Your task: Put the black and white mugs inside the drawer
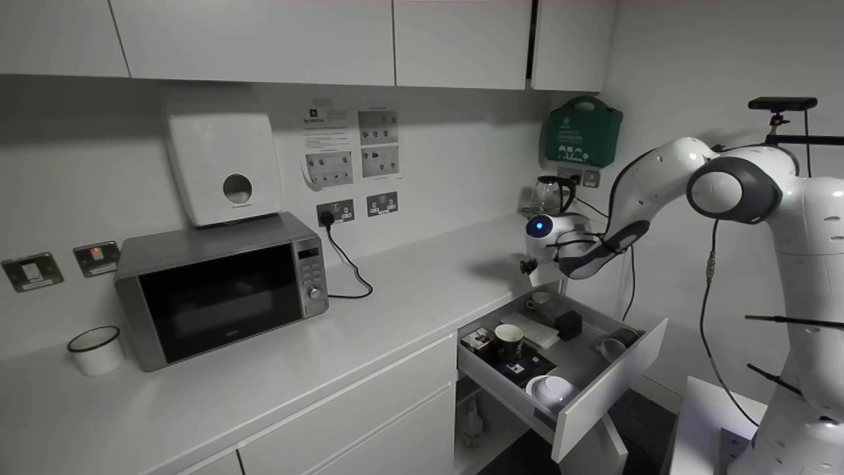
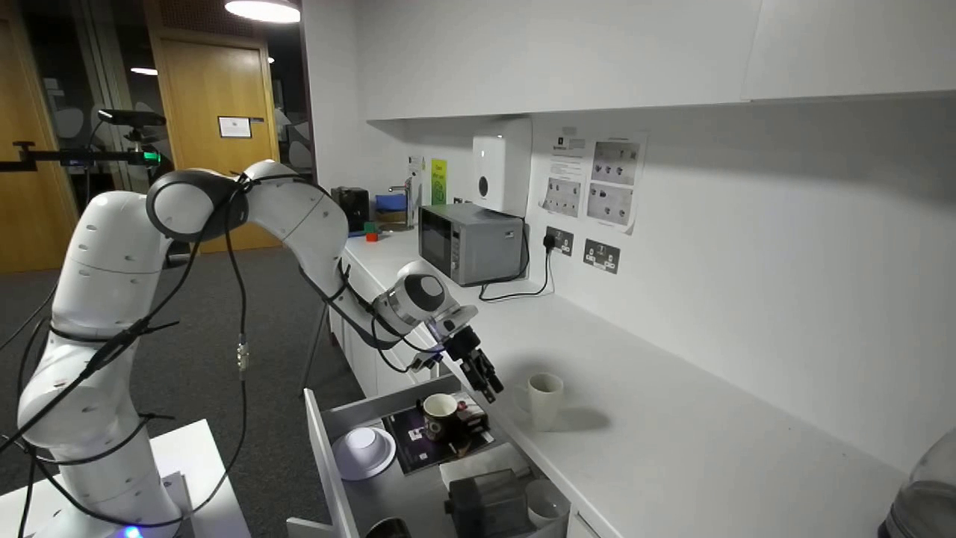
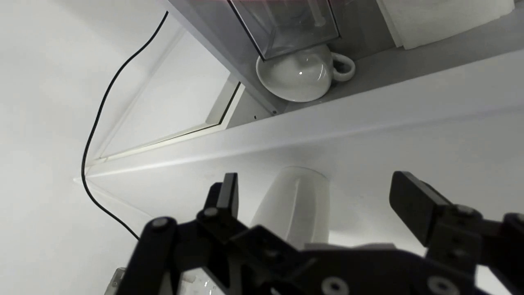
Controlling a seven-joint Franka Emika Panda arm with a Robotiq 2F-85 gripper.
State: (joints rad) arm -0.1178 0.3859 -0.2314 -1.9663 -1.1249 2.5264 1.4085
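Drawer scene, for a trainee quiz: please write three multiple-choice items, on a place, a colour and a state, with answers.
1. Where is the tall white mug?
A) in the drawer
B) on the counter
C) on the microwave

2. What colour is the first-aid case?
A) green
B) red
C) blue

3. How is the gripper?
A) shut
B) gripping that mug
C) open

1 B: an exterior view shows its base there.
2 A: its shell is green.
3 C: the wrist view shows its jaws apart.
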